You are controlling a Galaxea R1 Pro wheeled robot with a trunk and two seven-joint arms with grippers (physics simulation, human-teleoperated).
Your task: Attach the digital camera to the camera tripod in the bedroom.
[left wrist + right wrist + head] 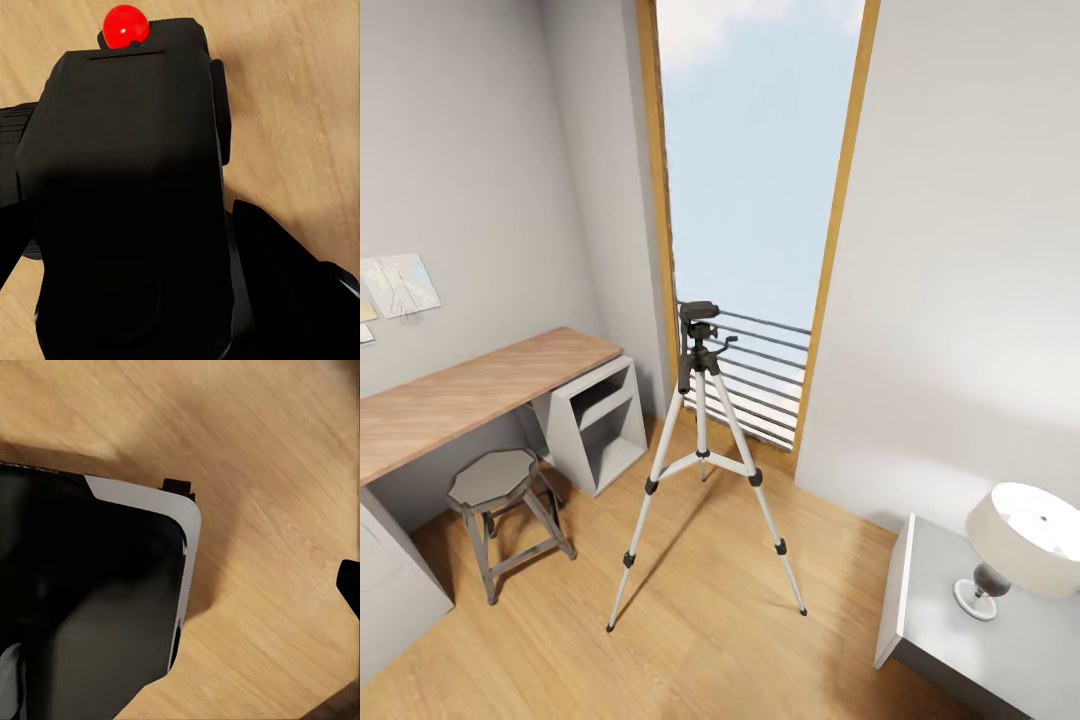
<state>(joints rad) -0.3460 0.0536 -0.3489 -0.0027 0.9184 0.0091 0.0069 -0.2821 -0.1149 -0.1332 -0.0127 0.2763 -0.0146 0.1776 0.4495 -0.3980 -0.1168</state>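
The camera tripod (701, 455) stands on the light wood floor of the bedroom, in front of a tall window, in the head view. Its three silver legs are spread and its black head (698, 325) is bare on top. In the left wrist view, the digital camera (127, 135), a black body with a red dot (124, 25), sits between the dark fingers (289, 289) of my left gripper (150, 225), which is shut on it above the floor. One dark fingertip (349, 582) of my right gripper shows at the edge of the right wrist view, with nothing held.
A wooden desk (470, 395) with a grey shelf unit (600, 420) and a grey stool (495, 485) stand left of the tripod. A grey nightstand (960, 640) carrying a white lamp (1025, 540) is at the lower right. A railing (760, 375) crosses the window behind the tripod.
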